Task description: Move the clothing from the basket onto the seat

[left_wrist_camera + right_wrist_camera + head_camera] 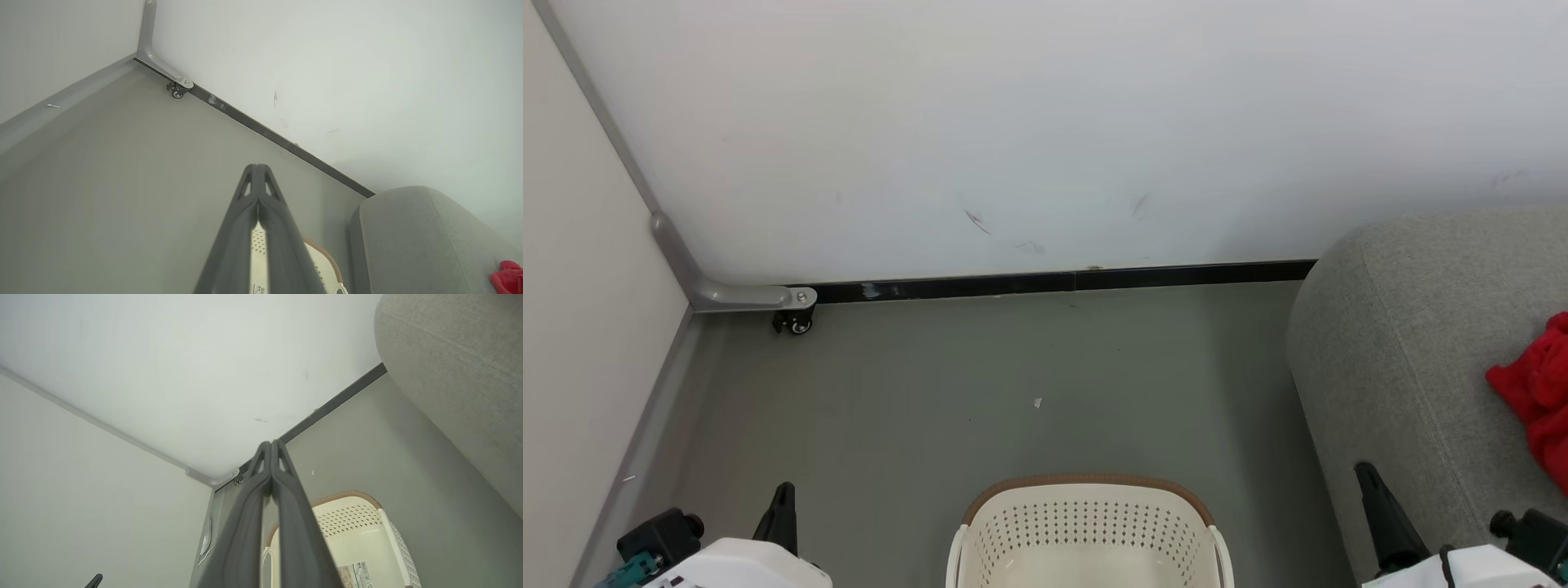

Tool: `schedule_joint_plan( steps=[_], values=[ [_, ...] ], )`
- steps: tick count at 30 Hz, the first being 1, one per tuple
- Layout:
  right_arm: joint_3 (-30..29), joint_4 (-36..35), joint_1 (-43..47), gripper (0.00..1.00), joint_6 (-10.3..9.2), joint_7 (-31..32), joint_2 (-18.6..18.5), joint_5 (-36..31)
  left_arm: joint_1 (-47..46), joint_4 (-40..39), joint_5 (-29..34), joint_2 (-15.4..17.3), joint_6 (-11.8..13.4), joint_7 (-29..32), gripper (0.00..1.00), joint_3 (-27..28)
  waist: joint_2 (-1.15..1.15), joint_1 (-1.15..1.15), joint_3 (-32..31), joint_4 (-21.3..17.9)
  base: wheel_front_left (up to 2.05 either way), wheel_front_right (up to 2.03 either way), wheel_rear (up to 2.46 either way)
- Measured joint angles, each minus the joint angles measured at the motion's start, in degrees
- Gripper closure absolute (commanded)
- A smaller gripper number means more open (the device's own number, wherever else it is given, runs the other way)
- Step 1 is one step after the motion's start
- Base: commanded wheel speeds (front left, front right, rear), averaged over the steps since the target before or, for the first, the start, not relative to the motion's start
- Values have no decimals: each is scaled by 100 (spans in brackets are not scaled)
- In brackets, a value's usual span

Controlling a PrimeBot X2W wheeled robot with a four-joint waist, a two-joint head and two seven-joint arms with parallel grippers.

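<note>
Head view: left claw (784, 490) and right claw (1365, 472) clenched, empty, either side of basket (1086, 481).

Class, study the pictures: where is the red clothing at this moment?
In the head view the red clothing lies on the grey seat at the far right edge, to the right of the basket.

Red clothing (1539, 400), grey seat (1405, 343), cream perforated brown-rimmed basket (1086, 523)

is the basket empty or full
Empty where visible: the basket shows bare cream plastic inside; red clothing lies on the seat.
</note>
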Motion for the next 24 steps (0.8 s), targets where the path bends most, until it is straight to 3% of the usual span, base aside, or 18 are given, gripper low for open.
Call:
schedule_joint_plan(
  steps=[7, 24],
  values=[
    [-18, 92, -115, 100, 0, 111, -34, 630, 1, -64, -456, -52, -143, 124, 100, 178, 0, -2, 16, -1, 0, 0, 0],
    [-86, 308, -427, 100, 0, 403, -135, 2136, 1, -182, -1613, -171, -506, 430, 100, 591, 0, -79, 150, -7, 0, 0, 0]
  ],
)
